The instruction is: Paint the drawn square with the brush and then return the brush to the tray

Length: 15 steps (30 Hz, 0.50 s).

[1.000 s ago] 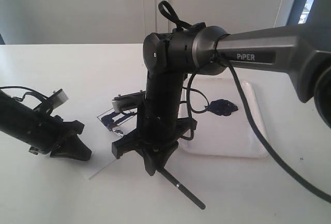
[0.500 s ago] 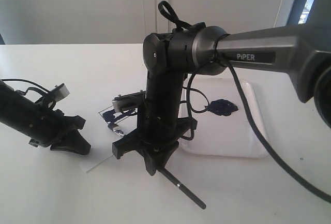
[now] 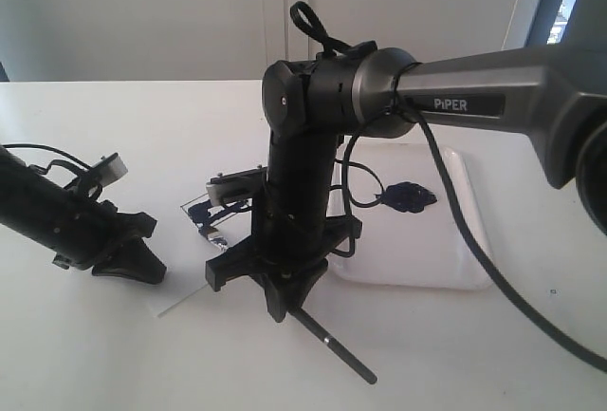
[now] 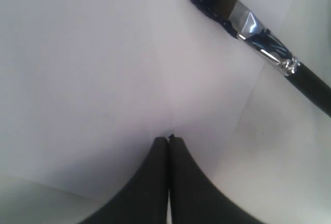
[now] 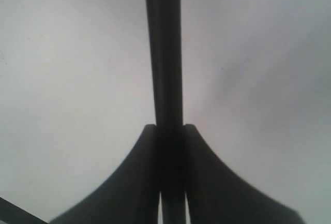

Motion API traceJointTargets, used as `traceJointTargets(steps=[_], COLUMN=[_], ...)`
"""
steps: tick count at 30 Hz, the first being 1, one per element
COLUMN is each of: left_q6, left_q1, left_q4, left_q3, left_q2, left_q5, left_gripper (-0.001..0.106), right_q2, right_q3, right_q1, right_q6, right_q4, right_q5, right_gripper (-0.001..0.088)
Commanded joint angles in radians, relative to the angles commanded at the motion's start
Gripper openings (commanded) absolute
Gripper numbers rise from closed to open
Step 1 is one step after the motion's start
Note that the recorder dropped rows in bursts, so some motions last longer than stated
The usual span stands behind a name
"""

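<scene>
The white table point(image 3: 133, 136) is filling most of the exterior view, and your right arm point(image 3: 474, 98) is reaching in from the upper right and bending down over the centre. The tray point(image 3: 465, 273) is sitting right of centre, carrying only a dark paint blob point(image 3: 408, 197), so the brush is not back there yet. The sheet of paper point(image 3: 185, 295) is lying left of centre, partly hidden by the arm. Over the last second your left arm has been shifting a little up the left side of the frame, and the sheet's near corner has been swinging with it; for the last half second both have been sitting steady, while the right arm has not been moving at all. That suggests you are settling the paper before stroking on. The left gripper point(image 3: 142, 267) is resting at the sheet's left edge with its fingers point(image 4: 178, 182) pressed together on nothing, seemingly pinning the paper. The right gripper point(image 3: 282, 299) is pointing down at lower centre, its jaws clamping the brush point(image 3: 343, 356) by the handle, which is sticking out toward the lower right. In the left wrist view the wet bristles are touching the paper at the upper right. The drawn square point(image 3: 201, 214) is peeking out left of the arm, smeared blue; how much of it is being covered you cannot tell.
</scene>
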Motion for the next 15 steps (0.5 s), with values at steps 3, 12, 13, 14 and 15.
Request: traceJointTargets(steps=[3, 12, 13, 14, 15], left_q6=[0.000, 0.000, 0.000, 0.000, 0.000], left_q1=[0.000, 0.000, 0.000, 0.000, 0.000], left_q4=[0.005, 0.011, 0.011, 0.011, 0.011], left_q3=[0.000, 0.000, 0.000, 0.000, 0.000], left_q2=[0.000, 0.000, 0.000, 0.000, 0.000], left_q5=[0.008, 0.017, 0.017, 0.017, 0.017], left_gripper=[0.000, 0.000, 0.000, 0.000, 0.000], right_q2=[0.000, 0.000, 0.000, 0.000, 0.000], right_q3=[0.000, 0.000, 0.000, 0.000, 0.000], right_q1=[0.000, 0.000, 0.000, 0.000, 0.000], right_q6=[0.000, 0.007, 0.007, 0.007, 0.007], right_q4=[0.000, 0.000, 0.000, 0.000, 0.000], right_q5=[-0.016, -0.006, 0.001, 0.002, 0.005], right_gripper=[0.0000, 0.0000, 0.0000, 0.0000, 0.0000])
